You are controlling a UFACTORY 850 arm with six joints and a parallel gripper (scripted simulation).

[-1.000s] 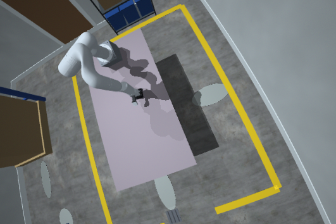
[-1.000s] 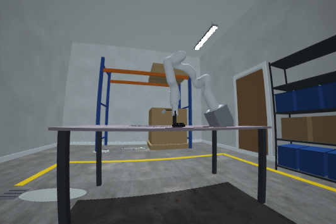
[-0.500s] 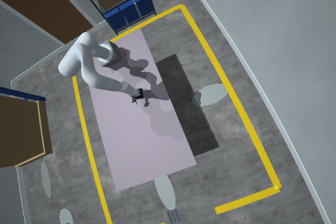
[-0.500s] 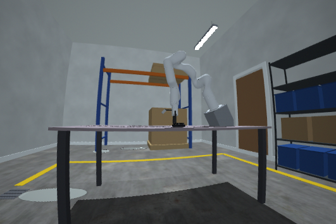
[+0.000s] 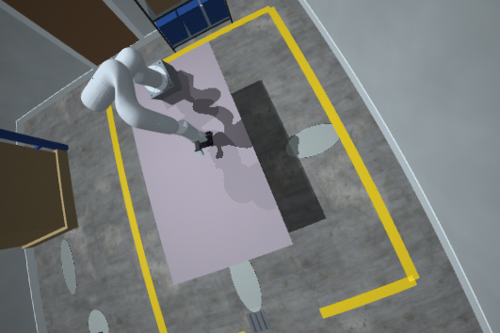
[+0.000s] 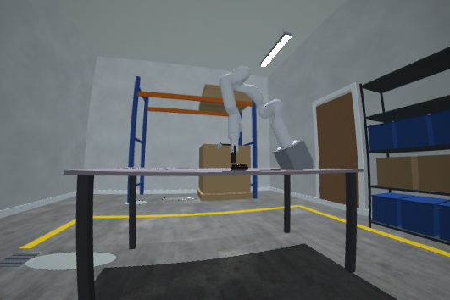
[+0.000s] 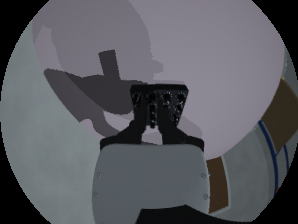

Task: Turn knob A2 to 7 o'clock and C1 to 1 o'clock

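Observation:
The knob box (image 5: pixel 208 139) is a small dark box on the pale table, near the arm's side. It shows as a low black shape in the exterior view (image 6: pixel 239 168). In the wrist view the knob box (image 7: pixel 157 98) lies just beyond the fingers, and its knobs and marks are too small and dark to read. My gripper (image 7: pixel 152 105) points straight down over the box, with its fingers a little apart over the box's near rows. I cannot tell which knob they stand at. The gripper also shows in the top and exterior views (image 5: pixel 202 143) (image 6: pixel 234 160).
The arm's grey base block (image 6: pixel 293 155) stands on the table's far corner. The table's dark shadow lies on the floor beside it. Shelving with blue bins (image 6: pixel 417 169) stands at the right and a blue rack with boxes (image 6: pixel 192 140) behind the table.

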